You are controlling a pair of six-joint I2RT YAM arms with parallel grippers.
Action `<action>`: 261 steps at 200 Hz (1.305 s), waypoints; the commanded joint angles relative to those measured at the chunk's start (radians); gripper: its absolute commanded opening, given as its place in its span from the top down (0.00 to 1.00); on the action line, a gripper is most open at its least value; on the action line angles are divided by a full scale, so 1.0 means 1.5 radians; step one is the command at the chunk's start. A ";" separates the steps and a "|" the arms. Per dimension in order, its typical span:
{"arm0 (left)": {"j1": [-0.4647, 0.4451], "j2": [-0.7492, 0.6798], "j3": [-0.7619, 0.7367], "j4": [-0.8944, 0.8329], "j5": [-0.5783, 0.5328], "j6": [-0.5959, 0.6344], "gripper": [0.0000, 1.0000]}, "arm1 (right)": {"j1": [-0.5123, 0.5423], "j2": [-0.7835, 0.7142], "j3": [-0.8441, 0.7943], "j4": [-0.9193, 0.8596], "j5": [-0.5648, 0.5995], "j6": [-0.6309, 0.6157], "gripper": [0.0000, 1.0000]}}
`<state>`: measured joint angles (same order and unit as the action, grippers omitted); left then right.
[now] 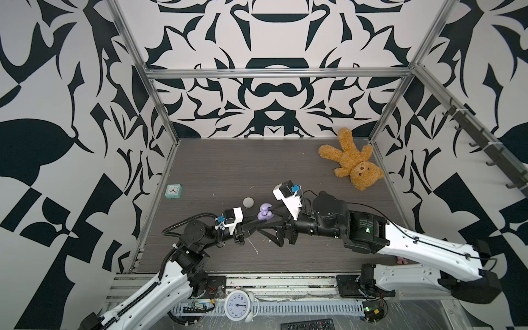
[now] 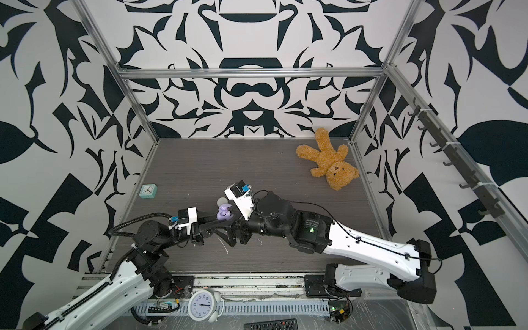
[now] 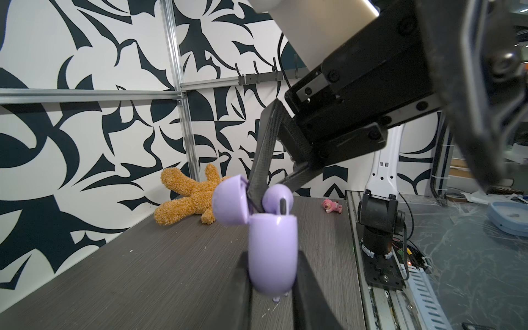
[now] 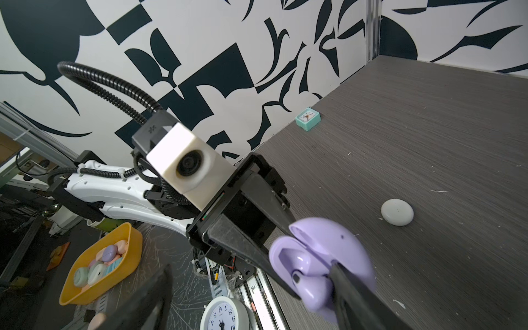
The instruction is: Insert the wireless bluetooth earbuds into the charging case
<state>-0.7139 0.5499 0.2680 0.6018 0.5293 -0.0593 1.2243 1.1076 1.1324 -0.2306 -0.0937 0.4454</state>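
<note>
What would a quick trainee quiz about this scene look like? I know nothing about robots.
1. True or false: the purple charging case is closed.
2. Which arm's jaws clamp that case? A) left B) right C) neither
3. What small thing pokes up out of the case?
Key: 1 false, it is open. 2 A, the left arm's jaws. 3 a purple earbud.
</note>
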 commanded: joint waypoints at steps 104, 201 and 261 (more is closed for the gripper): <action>-0.006 0.023 0.010 0.028 0.052 -0.065 1.00 | 0.003 -0.026 0.028 0.004 -0.011 -0.031 0.17; -0.006 0.024 0.007 0.058 0.068 -0.089 1.00 | 0.003 -0.044 0.032 -0.020 0.027 -0.024 0.16; -0.006 0.028 0.007 0.071 0.085 -0.107 1.00 | 0.003 -0.040 0.041 -0.030 0.026 -0.023 0.16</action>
<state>-0.7193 0.5987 0.2680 0.6624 0.6262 -0.1989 1.2255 1.0611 1.1435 -0.2874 -0.0750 0.4156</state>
